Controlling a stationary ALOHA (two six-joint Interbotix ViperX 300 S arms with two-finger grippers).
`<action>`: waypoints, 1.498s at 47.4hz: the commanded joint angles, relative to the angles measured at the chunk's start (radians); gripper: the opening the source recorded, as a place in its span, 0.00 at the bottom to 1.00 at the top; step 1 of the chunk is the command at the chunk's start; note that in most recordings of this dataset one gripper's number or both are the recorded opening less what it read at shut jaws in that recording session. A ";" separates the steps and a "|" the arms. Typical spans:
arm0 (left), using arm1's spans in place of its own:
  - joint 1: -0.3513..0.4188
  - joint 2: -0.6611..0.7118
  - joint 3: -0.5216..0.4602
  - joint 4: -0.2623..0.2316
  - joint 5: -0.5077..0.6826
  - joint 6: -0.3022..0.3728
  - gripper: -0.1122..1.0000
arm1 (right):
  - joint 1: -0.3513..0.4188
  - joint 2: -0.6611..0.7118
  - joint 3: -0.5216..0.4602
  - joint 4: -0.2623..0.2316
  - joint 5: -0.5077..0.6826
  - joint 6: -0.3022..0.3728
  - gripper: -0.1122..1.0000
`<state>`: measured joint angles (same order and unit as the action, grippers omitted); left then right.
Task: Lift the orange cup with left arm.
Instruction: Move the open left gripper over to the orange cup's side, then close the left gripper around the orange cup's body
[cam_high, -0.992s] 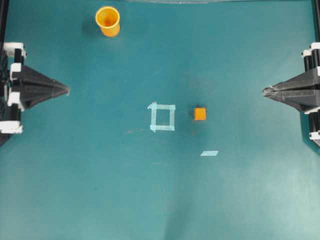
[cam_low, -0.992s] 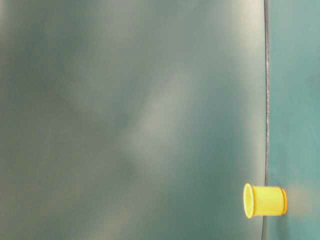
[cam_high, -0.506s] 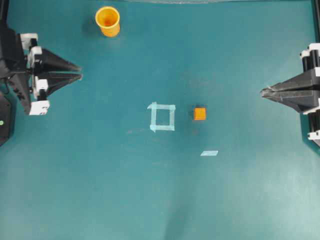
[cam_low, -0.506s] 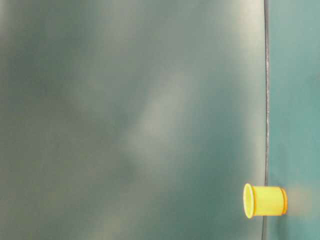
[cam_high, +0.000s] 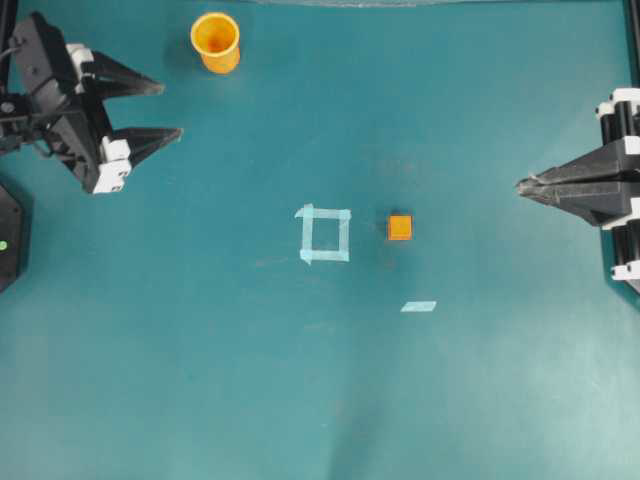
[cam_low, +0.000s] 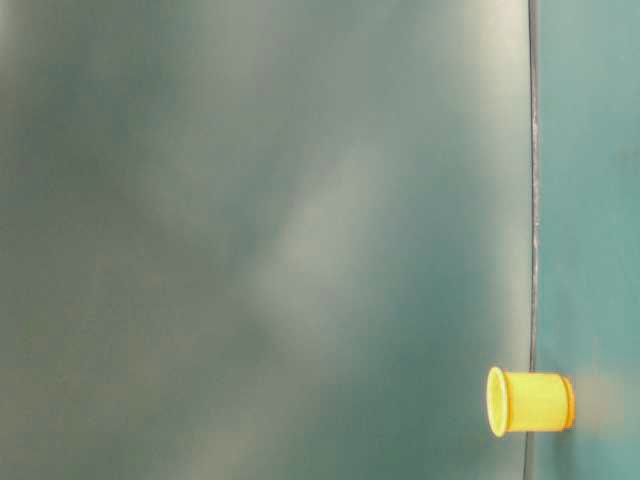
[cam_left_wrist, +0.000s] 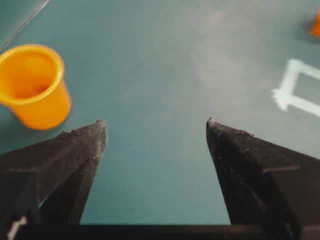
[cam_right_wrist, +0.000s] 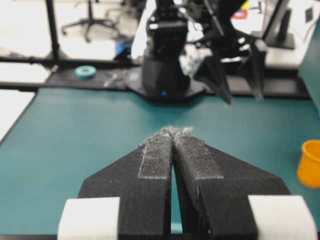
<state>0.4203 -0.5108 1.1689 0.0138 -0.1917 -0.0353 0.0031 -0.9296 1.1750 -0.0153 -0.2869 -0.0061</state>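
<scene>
The orange cup (cam_high: 216, 42) stands upright at the far left of the teal table. It also shows in the table-level view (cam_low: 530, 401), in the left wrist view (cam_left_wrist: 33, 86) and at the edge of the right wrist view (cam_right_wrist: 311, 163). My left gripper (cam_high: 172, 110) is open and empty, its tips pointing right, a short way left of and nearer than the cup. In the left wrist view the gripper (cam_left_wrist: 155, 122) has wide-spread jaws with the cup to their upper left. My right gripper (cam_high: 522, 186) is shut and empty at the right edge; its tips (cam_right_wrist: 173, 132) are pressed together.
A small orange cube (cam_high: 400, 227) sits right of a square of pale tape (cam_high: 325, 234) at mid-table. A loose strip of tape (cam_high: 419, 306) lies nearer the front. The tape square (cam_left_wrist: 296, 90) shows in the left wrist view.
My left gripper has opened wide and swung up and to the right, toward the cup. The cup, the cube and the right arm have not moved.
</scene>
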 joint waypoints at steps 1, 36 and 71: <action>0.029 0.038 -0.015 -0.003 -0.028 0.000 0.81 | 0.002 0.005 -0.031 -0.002 -0.003 0.002 0.10; 0.225 0.422 -0.172 -0.017 -0.061 -0.037 0.83 | 0.002 0.031 -0.035 -0.002 -0.003 0.002 0.10; 0.221 0.581 -0.304 -0.017 -0.057 -0.092 0.83 | 0.002 0.044 -0.049 -0.002 0.041 0.002 0.10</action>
<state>0.6473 0.0782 0.8928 -0.0015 -0.2454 -0.1258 0.0031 -0.8897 1.1551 -0.0153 -0.2439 -0.0061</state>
